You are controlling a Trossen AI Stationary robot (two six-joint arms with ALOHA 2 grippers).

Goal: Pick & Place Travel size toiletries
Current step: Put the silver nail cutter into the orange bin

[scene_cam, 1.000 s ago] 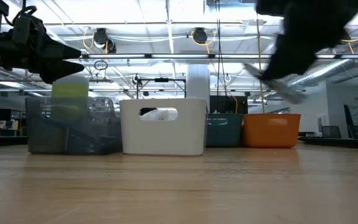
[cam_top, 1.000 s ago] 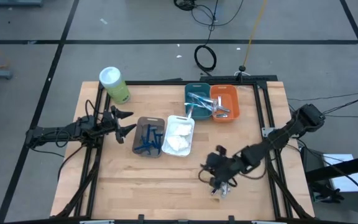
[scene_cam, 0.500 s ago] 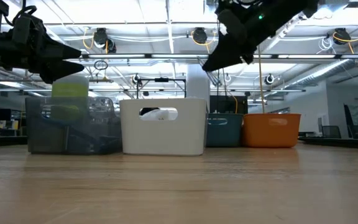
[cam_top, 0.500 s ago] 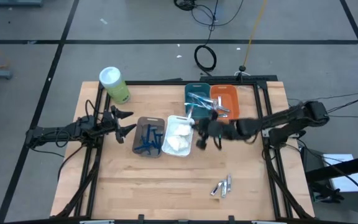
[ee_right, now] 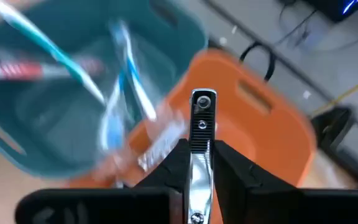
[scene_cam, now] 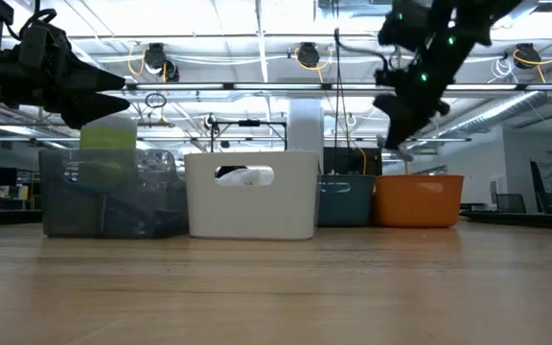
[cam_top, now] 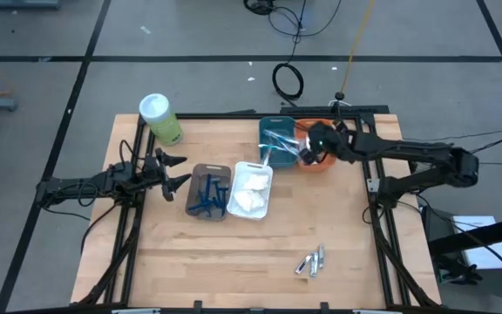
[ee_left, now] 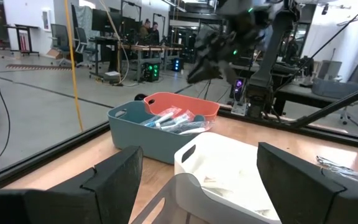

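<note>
Your right claw (cam_top: 314, 144) hangs over the orange bin (cam_top: 325, 131) at the far side of the wooden counter (cam_top: 260, 253), its two dark fingers (ee_right: 174, 163) pressed together on a small silvery nail clipper. In the right wrist view you see the clipper as a narrow, shiny metal strip standing up between the fingers, ending in a rounded tip with a small hole. In the low view the same claw sits above the orange bin's rim (scene_cam: 418, 179).

Three more silvery nail clippers lie loose near the counter's front edge, close together, well apart from the bins.

The teal bin (cam_top: 273, 126), touching the orange bin's side, holds thin toothbrushes (cam_top: 281, 142) with blue, white and red handles; in the right wrist view they are blurred streaks. The white bin (cam_top: 252, 166) holds soft white packets (cam_top: 249, 192). The brown bin (cam_top: 200, 170) beside it holds dark blue razors (cam_top: 207, 194) lying in a heap.

A green canister (cam_top: 161, 119) with a white lid stands near the counter's far left corner.

Your left claw (cam_top: 174, 171) waits above the counter's left edge, just beside the brown bin, its fingers (ee_left: 114, 177) held well apart.
</note>
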